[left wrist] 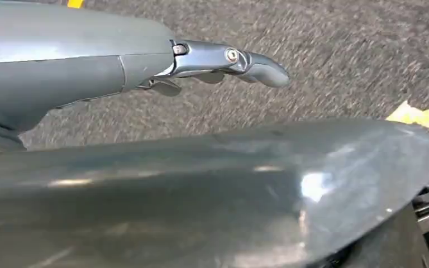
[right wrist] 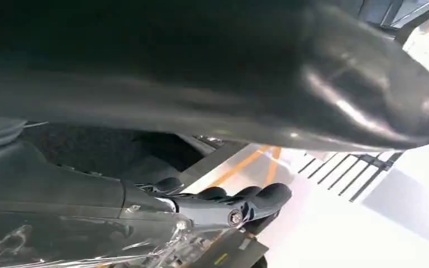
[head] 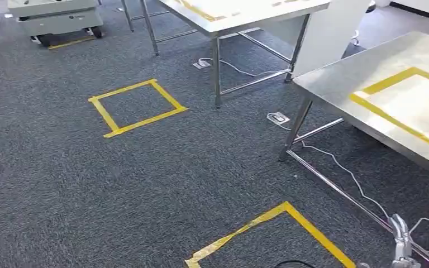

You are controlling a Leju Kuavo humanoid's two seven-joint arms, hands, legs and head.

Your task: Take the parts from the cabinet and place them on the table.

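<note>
Robot's facing the brushed-steel tabletop [head: 335, 84], and that's our landmark: the yellow tape rectangle [head: 381, 110] marked on it looks like the drop zone for the parts.

Right hand [head: 400, 244] pokes up just below the tabletop's near edge, close to its steel legs. From the right wrist camera, the dark fingers [right wrist: 240, 200] lie pressed together, side by side, with nothing in their grip. My read is they're clamped flat like that so the slippery wrap can't slide out on the walk, though how firm the hold is can't be made out. So the right hand is empty, low and short of the tabletop, not yet over the tape rectangle.

Left hand [left wrist: 201, 61] hangs over the grey carpet [head: 61, 184], one finger stretched straight out, the others tucked beneath and hard to read, nothing in it. Probably kept slack at the side because neither hand is carrying anything.

On the carpet in front of the tabletop, a yellow tape square [head: 290, 215] likely marks where to stand. A white cable [head: 346, 173] trails beside the tabletop's legs: worth stepping clear of.
</note>
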